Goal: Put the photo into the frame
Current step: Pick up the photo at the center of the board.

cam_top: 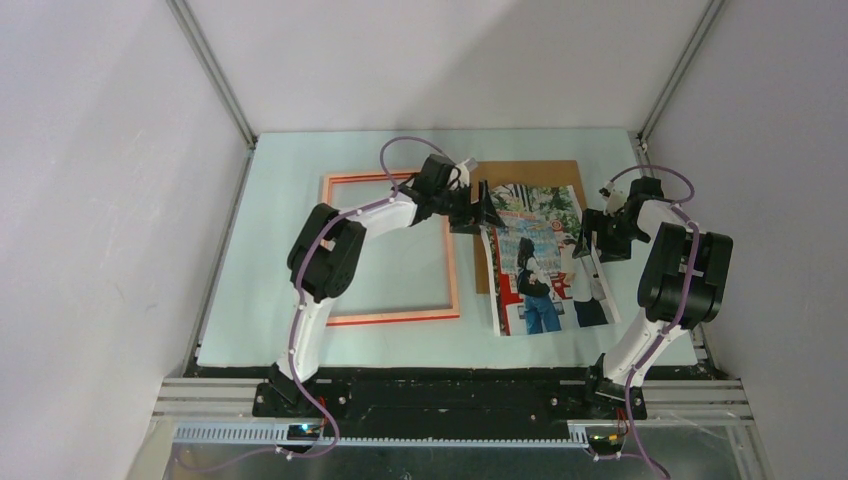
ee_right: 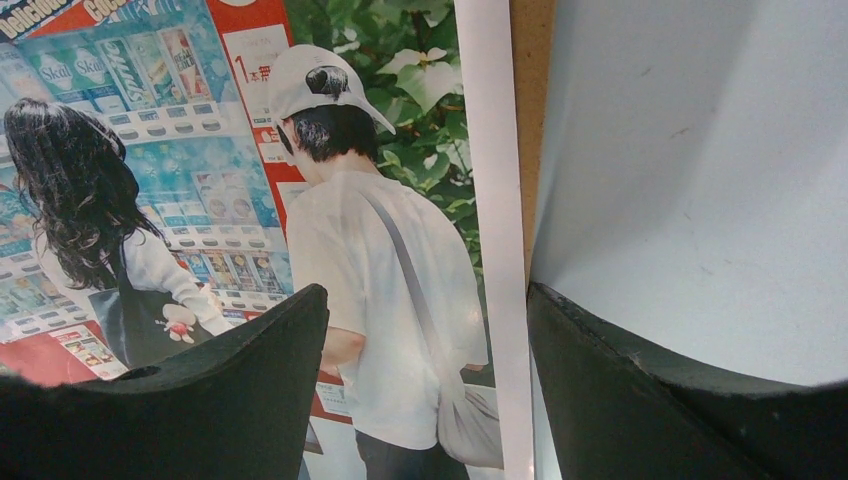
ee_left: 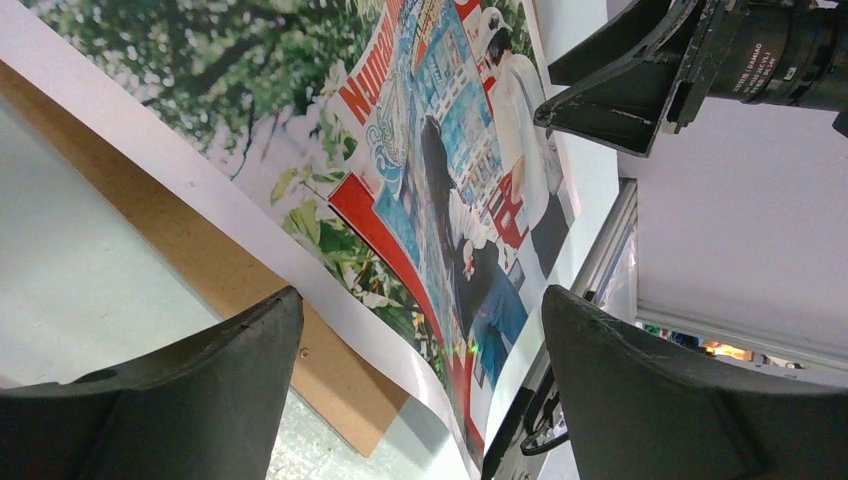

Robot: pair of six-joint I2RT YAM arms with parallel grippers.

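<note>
Photo face-up over board, beside frame; left pincer, right pincer agape at opposite edges.

I look onto a pale blue-green table boxed in by plain white walls on the left, back and right. Aluminium posts run up both far corners, and metal rails cross the near edge. The light is soft and even.

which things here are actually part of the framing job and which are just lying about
Part of the job: the photo, lying face up; the frame, empty, to its left; the brown backing board, under the photo.
Just lying about: nothing.
</note>
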